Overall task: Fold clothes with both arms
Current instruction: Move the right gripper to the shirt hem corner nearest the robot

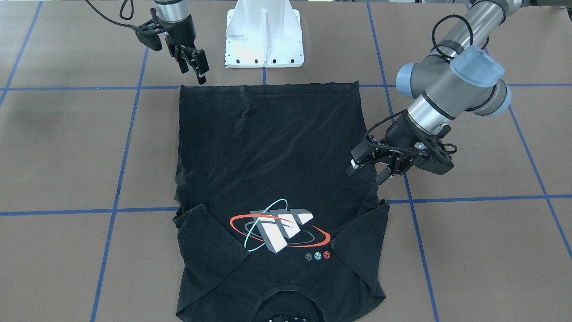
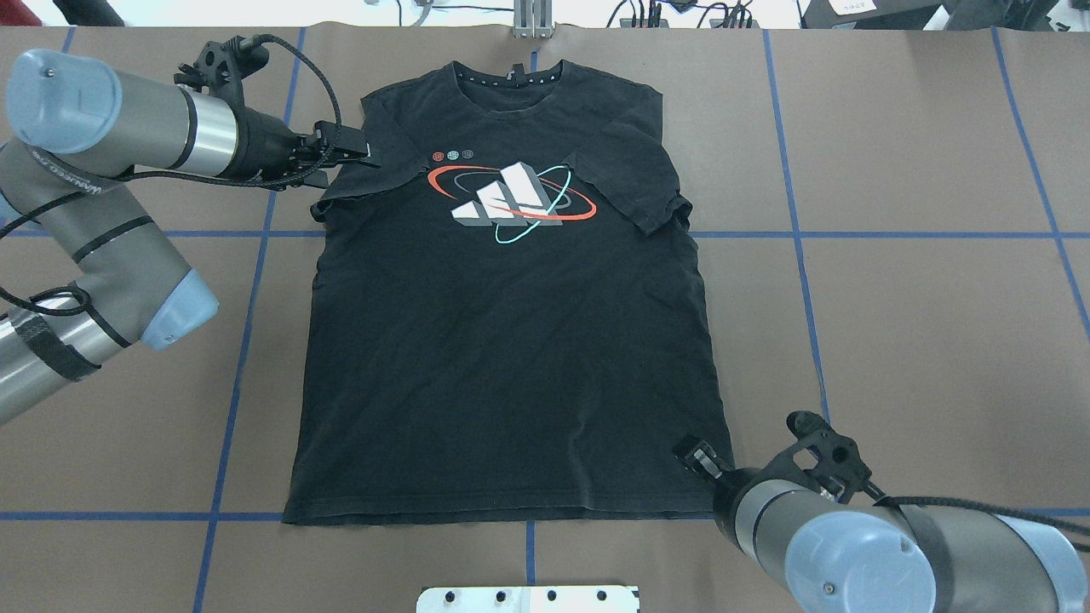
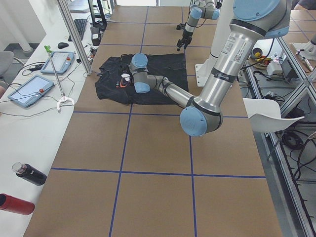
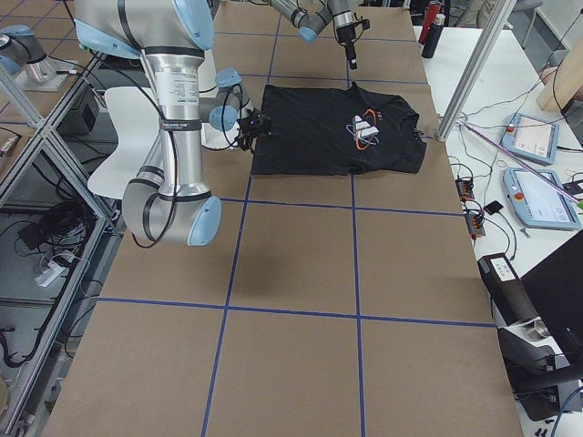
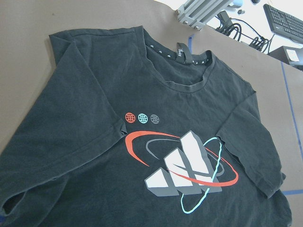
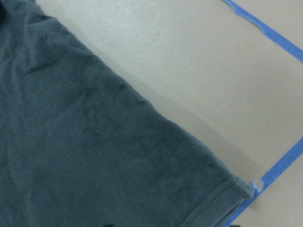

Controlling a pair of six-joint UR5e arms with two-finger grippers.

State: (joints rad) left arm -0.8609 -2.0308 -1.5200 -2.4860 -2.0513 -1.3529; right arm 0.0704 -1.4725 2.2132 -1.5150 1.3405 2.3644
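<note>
The black T-shirt (image 1: 268,147) lies flat and face up on the brown table, collar away from the robot, hem toward it. Its red, cyan and white graphic (image 2: 511,200) shows on the chest, also in the left wrist view (image 5: 182,170). My left gripper (image 2: 349,162) is open and empty, hovering at the shirt's left sleeve; it also shows in the front view (image 1: 365,175). My right gripper (image 1: 193,76) is open and empty, just above the hem corner on the robot's right (image 6: 236,187), and partly hidden by its own arm in the overhead view (image 2: 691,453).
The white pedestal base (image 1: 264,36) stands just behind the hem. Blue tape lines (image 2: 800,234) cross the brown table. A side bench with tablets (image 3: 29,91) and bottles (image 3: 29,174) runs along the far side, past the collar.
</note>
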